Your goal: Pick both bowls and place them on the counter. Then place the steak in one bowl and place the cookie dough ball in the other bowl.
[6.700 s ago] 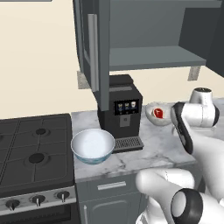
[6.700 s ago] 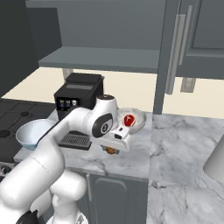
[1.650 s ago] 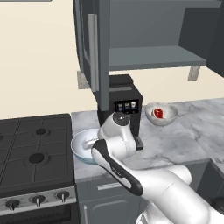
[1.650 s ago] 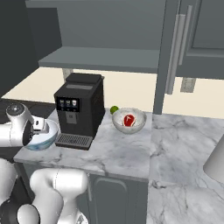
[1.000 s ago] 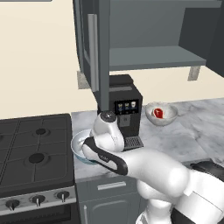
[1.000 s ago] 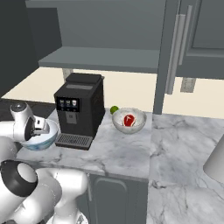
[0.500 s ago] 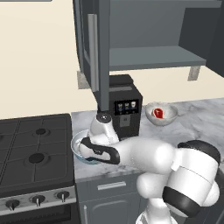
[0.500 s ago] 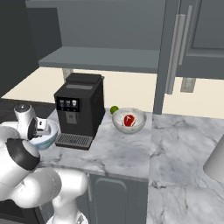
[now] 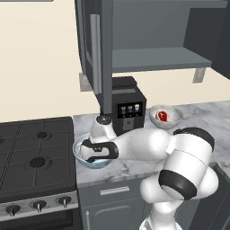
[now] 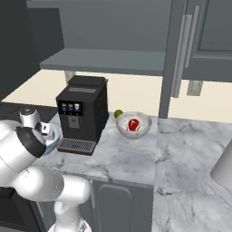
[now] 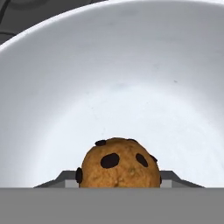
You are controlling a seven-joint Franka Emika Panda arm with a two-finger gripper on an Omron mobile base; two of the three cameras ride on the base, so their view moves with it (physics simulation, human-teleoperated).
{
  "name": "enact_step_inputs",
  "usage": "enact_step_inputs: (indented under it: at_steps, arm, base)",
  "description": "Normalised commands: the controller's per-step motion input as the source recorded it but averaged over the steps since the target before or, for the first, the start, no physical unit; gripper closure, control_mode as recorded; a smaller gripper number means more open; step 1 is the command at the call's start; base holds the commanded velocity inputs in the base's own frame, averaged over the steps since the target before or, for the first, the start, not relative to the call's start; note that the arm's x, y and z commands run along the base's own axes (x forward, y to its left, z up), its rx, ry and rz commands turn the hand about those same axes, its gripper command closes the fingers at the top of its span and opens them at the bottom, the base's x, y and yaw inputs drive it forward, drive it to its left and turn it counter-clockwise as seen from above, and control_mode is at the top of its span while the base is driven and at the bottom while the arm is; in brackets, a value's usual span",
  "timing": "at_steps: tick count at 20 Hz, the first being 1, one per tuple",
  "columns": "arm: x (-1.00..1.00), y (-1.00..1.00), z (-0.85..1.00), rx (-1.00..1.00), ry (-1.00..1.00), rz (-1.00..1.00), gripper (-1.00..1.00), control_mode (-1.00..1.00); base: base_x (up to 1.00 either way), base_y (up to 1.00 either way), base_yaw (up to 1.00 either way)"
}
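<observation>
The wide white bowl (image 9: 101, 162) with blue pattern stands on the marble counter (image 9: 197, 117) between the stove and the coffee machine. My gripper (image 9: 86, 152) reaches down inside it. In the hand view the bowl's pale inside (image 11: 131, 78) surrounds the cookie dough ball (image 11: 118, 164), brown with dark chips, which sits between my fingertips (image 11: 65, 177) just above the bowl's bottom; my gripper (image 11: 119, 180) is shut on it. The smaller grey marbled bowl (image 9: 173, 119) stands right of the coffee machine with the red steak (image 9: 162, 116) in it. From the right, the steak (image 10: 133, 124) lies in that marbled bowl (image 10: 144, 129).
A black coffee machine (image 9: 129, 105) stands right next to the white bowl (image 10: 54, 137). The black gas stove (image 9: 33, 157) borders the bowl's left side. A small green fruit (image 10: 118, 113) lies behind the marbled bowl. An open cabinet door (image 9: 101, 54) hangs above.
The arm has swung from the marbled bowl on the right over to the white bowl. Over the last second the hand stayed at about the same depth in that bowl with the ball.
</observation>
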Motion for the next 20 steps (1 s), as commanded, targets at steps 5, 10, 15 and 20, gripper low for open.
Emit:
enact_step_inputs:
  at_steps: [5, 10, 15, 20]
  arm:
    - [0.08, 0.06, -0.09, -0.02, 0.04, 0.0, 1.0, -1.0]
    - [0.03, 0.05, -0.07, -0.02, 0.02, 0.0, -1.0, -1.0]
    - [-0.02, -0.01, 0.0, -0.02, 0.01, 0.0, -1.0, -1.0]
    - [-0.09, -0.06, 0.03, 0.0, 0.0, 0.0, -1.0, -1.0]
  base:
    - [0.0, 0.0, 0.0]
    - [0.0, 0.0, 0.0]
    - [0.0, 0.0, 0.0]
    - [0.0, 0.0, 0.0]
